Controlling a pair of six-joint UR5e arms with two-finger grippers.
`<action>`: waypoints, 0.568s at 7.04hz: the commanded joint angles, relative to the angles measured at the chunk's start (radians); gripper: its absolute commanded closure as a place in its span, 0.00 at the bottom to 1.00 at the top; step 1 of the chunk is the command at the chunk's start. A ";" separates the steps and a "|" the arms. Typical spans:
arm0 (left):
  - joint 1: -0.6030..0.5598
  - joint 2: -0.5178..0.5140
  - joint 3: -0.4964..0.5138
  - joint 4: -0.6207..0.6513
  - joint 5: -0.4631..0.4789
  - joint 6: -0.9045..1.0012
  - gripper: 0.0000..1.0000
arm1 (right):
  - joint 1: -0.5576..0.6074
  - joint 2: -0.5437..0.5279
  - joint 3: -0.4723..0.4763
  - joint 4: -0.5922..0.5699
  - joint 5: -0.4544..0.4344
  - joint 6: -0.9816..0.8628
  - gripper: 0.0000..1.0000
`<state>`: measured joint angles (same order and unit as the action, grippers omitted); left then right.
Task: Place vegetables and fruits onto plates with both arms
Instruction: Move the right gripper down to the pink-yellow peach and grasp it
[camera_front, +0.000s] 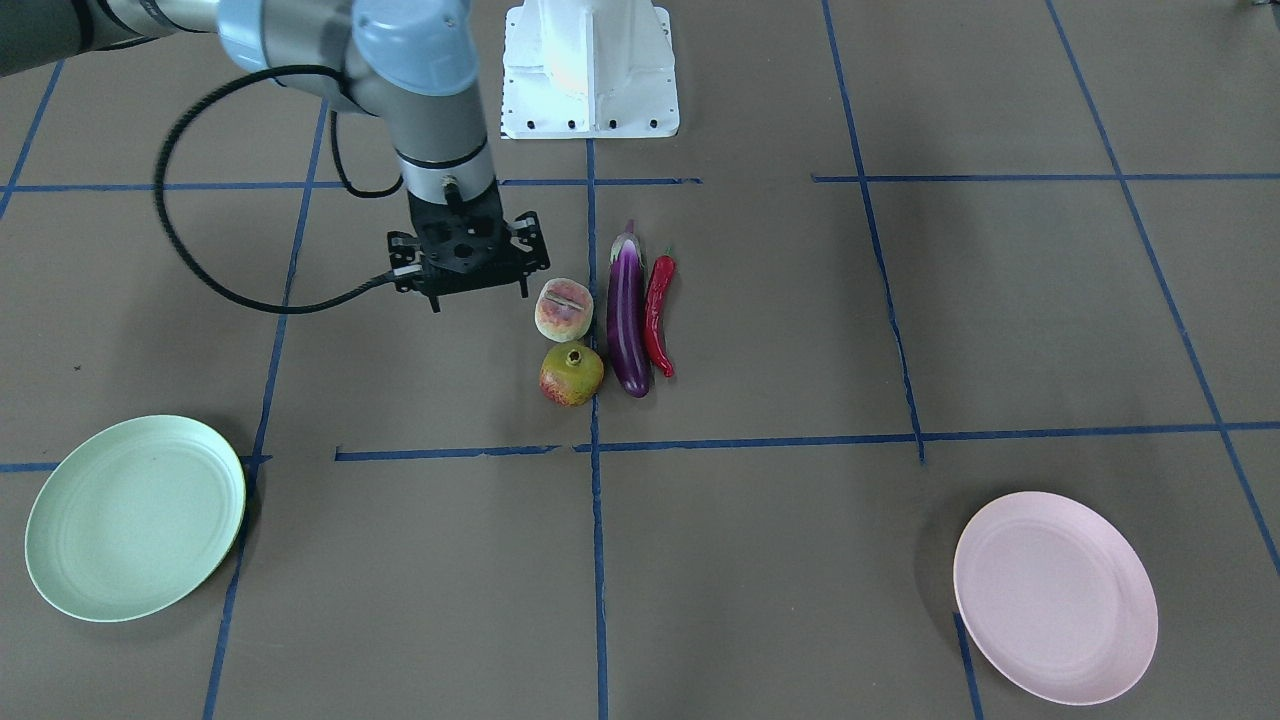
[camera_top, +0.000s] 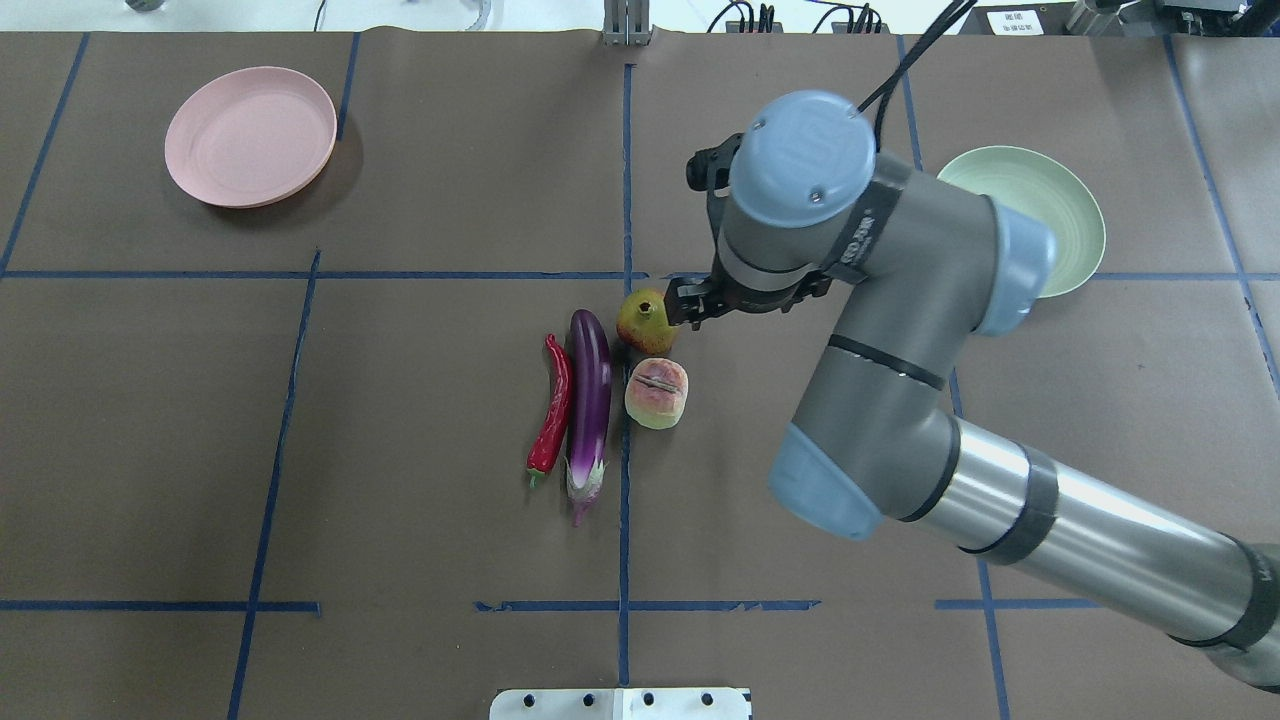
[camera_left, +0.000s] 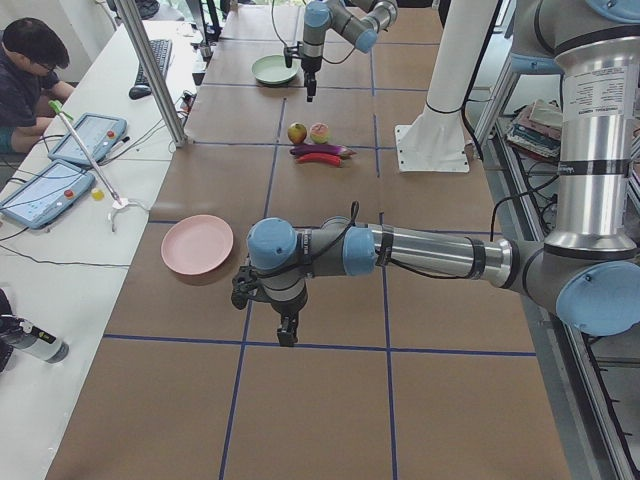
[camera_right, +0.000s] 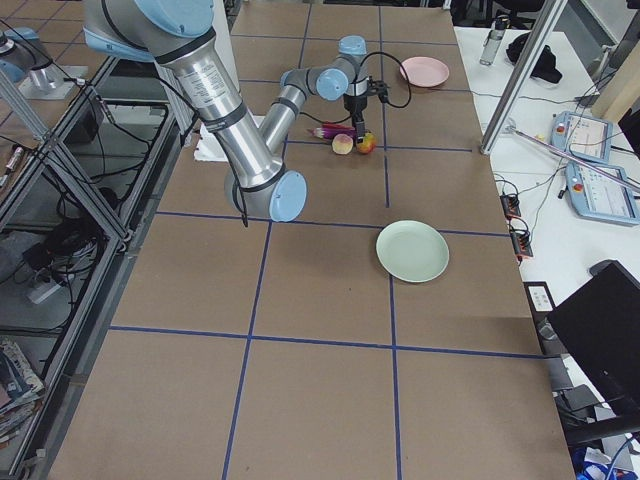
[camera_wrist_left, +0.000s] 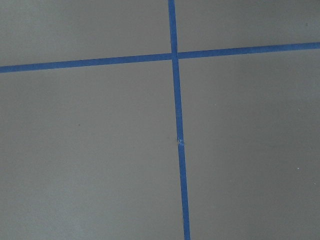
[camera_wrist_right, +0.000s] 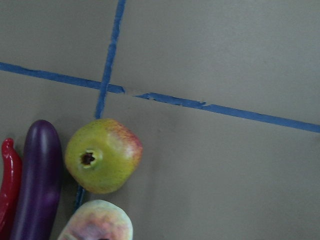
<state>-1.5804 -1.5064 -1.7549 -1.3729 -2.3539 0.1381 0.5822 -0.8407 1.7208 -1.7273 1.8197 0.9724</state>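
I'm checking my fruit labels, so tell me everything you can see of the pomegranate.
The pomegranate is round, yellow-green with a red blush, smooth and plastic-looking, with a small dark crown facing roughly up. It sits ungripped on the brown table, over a blue tape line, close beside the peach and the eggplant; whether they touch is unclear.

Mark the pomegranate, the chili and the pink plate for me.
pomegranate (camera_front: 571, 375), front-facing view, middle of its body.
chili (camera_front: 656, 318), front-facing view, halfway along the pod.
pink plate (camera_front: 1055, 597), front-facing view, bare centre.
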 joint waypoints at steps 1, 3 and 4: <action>0.002 0.000 0.002 0.000 -0.002 0.000 0.00 | -0.068 0.054 -0.113 0.106 -0.048 0.089 0.00; 0.002 0.000 0.002 0.000 -0.004 0.000 0.00 | -0.100 0.084 -0.167 0.110 -0.077 0.106 0.00; 0.000 0.000 0.000 0.000 -0.004 0.000 0.00 | -0.113 0.084 -0.173 0.109 -0.080 0.104 0.00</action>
<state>-1.5793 -1.5064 -1.7541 -1.3729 -2.3572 0.1381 0.4870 -0.7616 1.5646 -1.6203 1.7495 1.0728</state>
